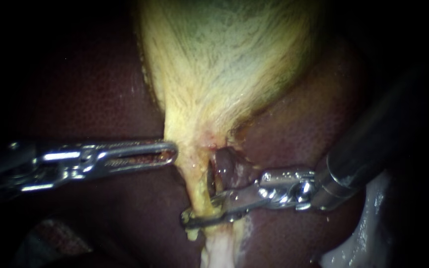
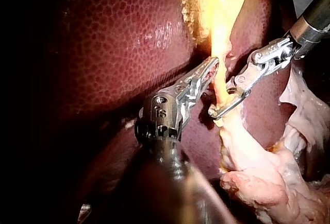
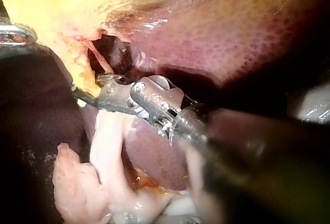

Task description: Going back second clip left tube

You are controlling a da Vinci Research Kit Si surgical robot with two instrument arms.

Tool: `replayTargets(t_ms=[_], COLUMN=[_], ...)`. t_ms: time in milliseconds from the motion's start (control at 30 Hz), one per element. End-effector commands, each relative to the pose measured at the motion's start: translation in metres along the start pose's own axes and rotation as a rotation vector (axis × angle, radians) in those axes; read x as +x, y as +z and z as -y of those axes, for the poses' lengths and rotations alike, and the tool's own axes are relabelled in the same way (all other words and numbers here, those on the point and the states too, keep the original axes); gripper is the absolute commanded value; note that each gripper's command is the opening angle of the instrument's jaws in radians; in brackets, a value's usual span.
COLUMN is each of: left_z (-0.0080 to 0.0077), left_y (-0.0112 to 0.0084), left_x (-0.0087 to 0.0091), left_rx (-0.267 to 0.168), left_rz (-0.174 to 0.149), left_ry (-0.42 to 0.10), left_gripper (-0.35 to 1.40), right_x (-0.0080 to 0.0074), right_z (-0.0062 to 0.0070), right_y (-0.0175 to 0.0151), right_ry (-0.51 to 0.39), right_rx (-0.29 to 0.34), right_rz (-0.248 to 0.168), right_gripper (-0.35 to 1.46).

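Note:
The yellow gallbladder [image 1: 224,59] hangs down the middle and narrows into a thin yellow strand, the left tube [image 1: 194,183], beside a dark window in the tissue [image 1: 218,173]. My right instrument [image 1: 199,216] comes in from the right, its two thin jaws open around this tube, one on each side. It shows the same in the left wrist view [image 2: 223,108] and its own view [image 3: 87,98]. My left instrument [image 1: 171,151] lies level from the left, its jaws together on the edge of the gallbladder neck [image 2: 212,68]. No clip shows clearly.
Dark red liver [image 1: 90,89] surrounds the gallbladder on both sides. Pale fatty tissue [image 2: 258,183] hangs below the tube, and more whitish tissue [image 1: 368,233] lies under the right shaft.

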Motion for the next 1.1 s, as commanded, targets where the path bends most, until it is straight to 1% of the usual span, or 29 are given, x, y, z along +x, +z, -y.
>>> replayTargets(t_ms=[33,433,467,500,567,600,633,700,900,1100], left_z=[0.0,0.0,0.0,0.0,0.0,0.0,0.0,0.0,0.0,0.0], left_y=[-0.0001,-0.0001,-0.0001,-0.0002,-0.0002,-0.0002,-0.0002,-0.0002,-0.0003,-0.0003], left_x=[0.0,0.0,0.0,0.0,0.0,0.0,0.0,0.0,0.0,0.0], left_rx=[0.0,0.001,0.001,0.001,0.001,0.001,0.001,0.001,0.001,0.001], left_rz=[0.0,0.0,0.0,0.0,0.0,0.0,0.0,-0.001,0.0,0.0], left_ry=[0.0,0.0,0.0,0.0,0.0,0.0,0.0,0.0,0.0,0.0], left_gripper=[-0.35,-0.35,-0.35,-0.35,-0.35,-0.35,-0.35,-0.35,-0.35,-0.35], right_x=[0.0,0.0,0.0001,0.0001,0.0002,0.0003,0.0003,0.0004,0.0006,0.0008], right_z=[0.0,0.0,0.0,0.0,0.0,-0.0001,-0.0001,-0.0002,-0.0003,-0.0003], right_y=[0.0,0.0001,0.0001,0.0001,0.0002,0.0003,0.0003,0.0005,0.0006,0.0005], right_ry=[0.0,0.0,-0.001,0.004,-0.031,-0.072,-0.09,-0.137,-0.213,-0.283], right_rx=[0.0,0.0,0.003,0.003,0.005,0.004,0.001,-0.011,-0.02,-0.029], right_rz=[0.0,0.0,-0.008,-0.015,-0.018,-0.015,-0.015,-0.019,-0.031,-0.034], right_gripper=[-0.35,-0.35,-0.26,-0.13,0.05,0.15,0.23,0.37,0.49,0.53])
